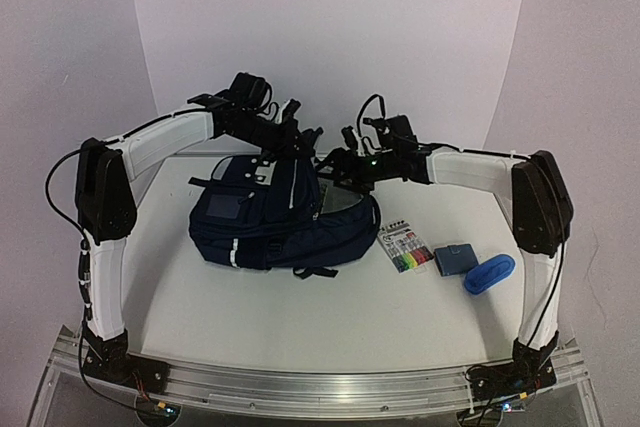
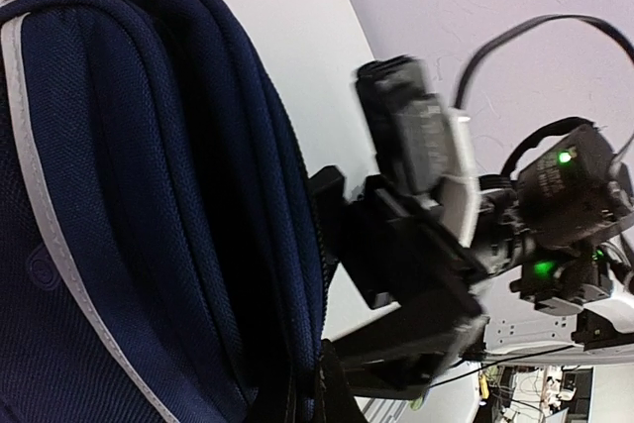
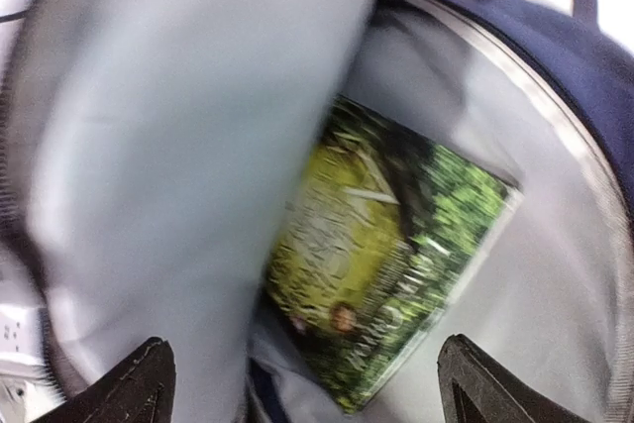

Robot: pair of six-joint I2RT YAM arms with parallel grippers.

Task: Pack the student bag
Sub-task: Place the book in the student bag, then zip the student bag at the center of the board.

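Note:
The student bag (image 1: 262, 222), navy with thin white stripes, lies on its side in the middle of the white table (image 1: 330, 317). My left gripper (image 1: 292, 147) is at its upper edge, shut on the fabric by the zip (image 2: 319, 383) and holding the mouth up. Reaching in from the right, my right gripper (image 1: 333, 172) is at the opening. In the right wrist view its fingertips (image 3: 141, 383) stand wide apart and open, with nothing between them. Ahead of them a green and yellow book (image 3: 391, 255) lies on the bag's grey lining (image 3: 178, 146).
To the right of the bag lie a pack of coloured markers (image 1: 405, 247), a small blue-grey box (image 1: 455, 259) and a bright blue case (image 1: 489, 273). The right arm's wrist (image 2: 436, 245) hangs close beside the bag's edge. White walls close the back.

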